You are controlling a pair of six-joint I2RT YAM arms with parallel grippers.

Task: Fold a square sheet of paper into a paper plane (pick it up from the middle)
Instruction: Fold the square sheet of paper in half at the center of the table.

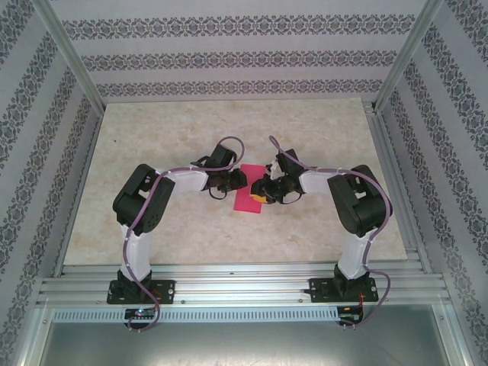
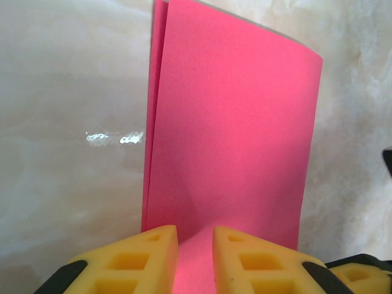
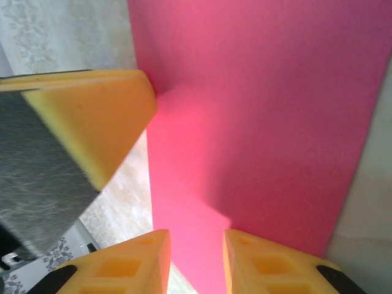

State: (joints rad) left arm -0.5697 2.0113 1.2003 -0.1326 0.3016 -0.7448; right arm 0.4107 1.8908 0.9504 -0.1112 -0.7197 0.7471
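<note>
The square sheet of paper [image 1: 248,200] is bright pink and lies on the table between the two arms. It is folded double into a rectangle, and two layers show at its left edge [image 2: 152,122]. It does not have the shape of a paper plane. My left gripper [image 2: 195,236] sits low over the middle of the sheet [image 2: 233,122], its yellow fingers a narrow gap apart with pink paper showing between them. My right gripper [image 3: 196,242] stands the same way near the middle of the sheet [image 3: 263,110]. In the right wrist view, a left finger [image 3: 92,116] touches the paper's edge.
The table [image 1: 168,130] has a pale marbled top, with patterned walls on three sides. An aluminium rail [image 1: 244,278] runs along the near edge, where both arm bases are bolted. Both grippers [image 1: 238,181] [image 1: 259,189] are close together at the table's middle.
</note>
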